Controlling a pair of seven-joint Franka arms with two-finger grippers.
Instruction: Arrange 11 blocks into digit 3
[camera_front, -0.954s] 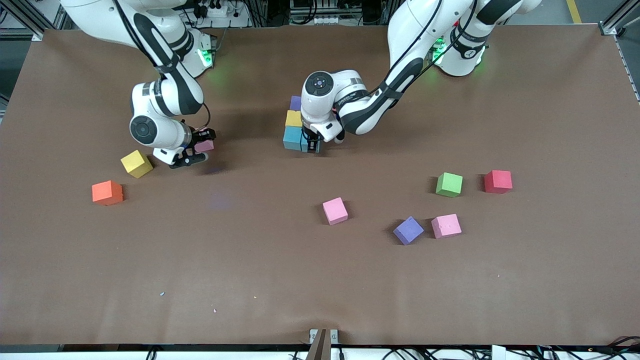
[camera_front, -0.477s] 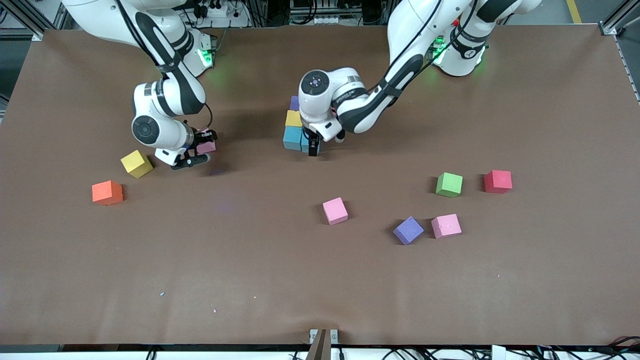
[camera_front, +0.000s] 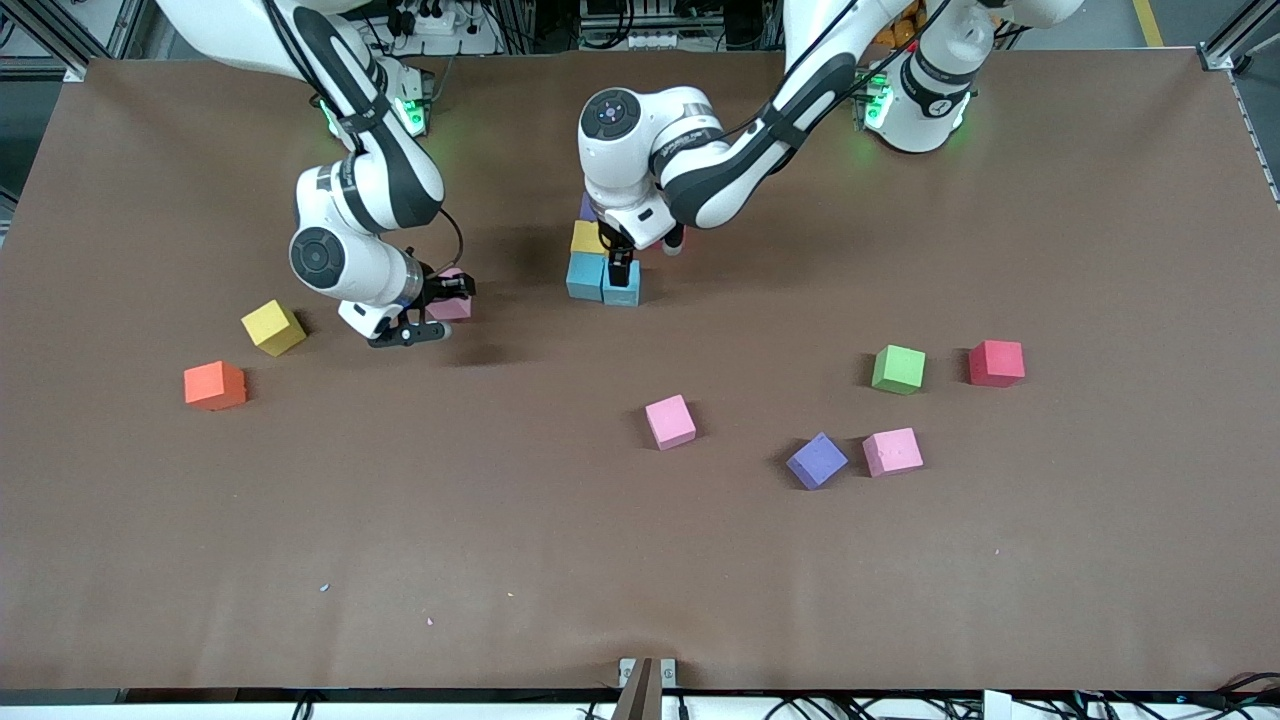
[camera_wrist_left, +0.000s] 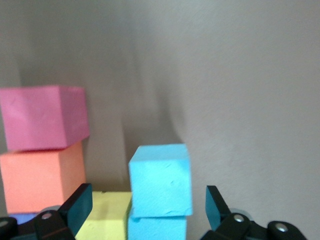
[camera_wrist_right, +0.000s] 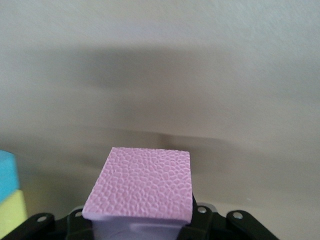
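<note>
My left gripper hangs open just above a light blue block. That block abuts a second light blue one, then come a yellow block and a purple one, in a column toward the bases. In the left wrist view an orange block and a deep pink block lie in line beside the purple one. My right gripper is shut on a pink block, held over bare table toward the right arm's end.
Loose on the table are a yellow block, an orange block, two pink blocks, a purple block, a red block and a green cube.
The left gripper opened, let go of the light blue block and rose off it. The right arm carried the pink block away from the loose yellow block, toward the cluster.
</note>
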